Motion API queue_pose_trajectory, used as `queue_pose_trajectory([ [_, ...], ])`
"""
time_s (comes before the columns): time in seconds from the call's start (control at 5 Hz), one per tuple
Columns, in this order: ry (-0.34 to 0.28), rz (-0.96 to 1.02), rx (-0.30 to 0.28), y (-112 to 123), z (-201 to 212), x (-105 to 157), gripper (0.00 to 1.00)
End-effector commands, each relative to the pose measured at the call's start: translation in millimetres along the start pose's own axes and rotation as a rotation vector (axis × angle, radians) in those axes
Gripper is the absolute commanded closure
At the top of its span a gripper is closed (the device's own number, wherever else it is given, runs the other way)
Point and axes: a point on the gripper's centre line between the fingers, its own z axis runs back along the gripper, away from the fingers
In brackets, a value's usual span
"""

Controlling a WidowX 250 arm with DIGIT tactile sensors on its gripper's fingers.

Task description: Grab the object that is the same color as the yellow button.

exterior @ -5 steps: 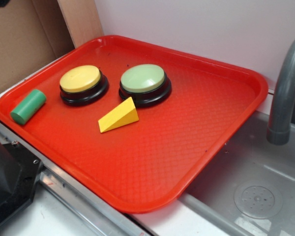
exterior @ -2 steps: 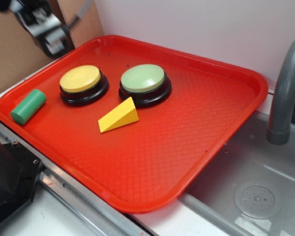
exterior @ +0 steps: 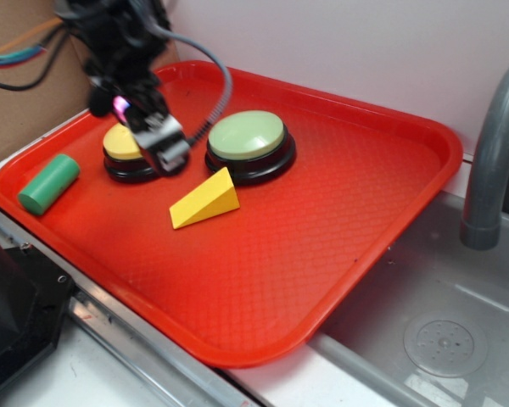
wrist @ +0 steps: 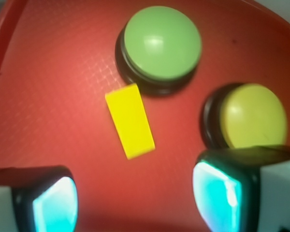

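The yellow wedge block (exterior: 205, 201) lies on the red tray (exterior: 365, 195), in front of the two buttons. In the wrist view the wedge (wrist: 129, 121) lies ahead of my jaws, not between them. The yellow button (exterior: 118, 145) is partly hidden behind my gripper (exterior: 163, 146), which hangs above it, left of the wedge. The wrist view shows the yellow button (wrist: 253, 116) at the right, just past the right finger. My gripper (wrist: 135, 203) is open and empty, with only bare tray between its fingers.
A pale green button (exterior: 247, 136) stands right of the yellow one, but left of it in the wrist view (wrist: 162, 41). A green cylinder (exterior: 48, 183) lies at the tray's left edge. A grey tap (exterior: 495, 153) and a sink (exterior: 441, 339) are at the right. Cardboard stands behind.
My arm has come in from the upper left and moved down and right, from outside the tray to above the yellow button. The objects have not moved.
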Motion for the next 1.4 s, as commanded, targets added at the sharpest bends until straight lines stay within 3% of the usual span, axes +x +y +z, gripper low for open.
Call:
queue_pose_trajectory([
  [0.0, -0.012, -0.016, 0.012, 4, -42, 32, 0.00],
  [0.2, 0.021, -0.023, -0.030, 0, -60, 36, 0.00],
  [0.6, 0.079, -0.030, -0.016, -8, -76, 38, 0.00],
  [0.8, 0.082, 0.027, 0.001, -8, -75, 35, 1.00],
  [1.2, 0.091, 0.124, 0.012, -7, -63, 30, 1.00],
])
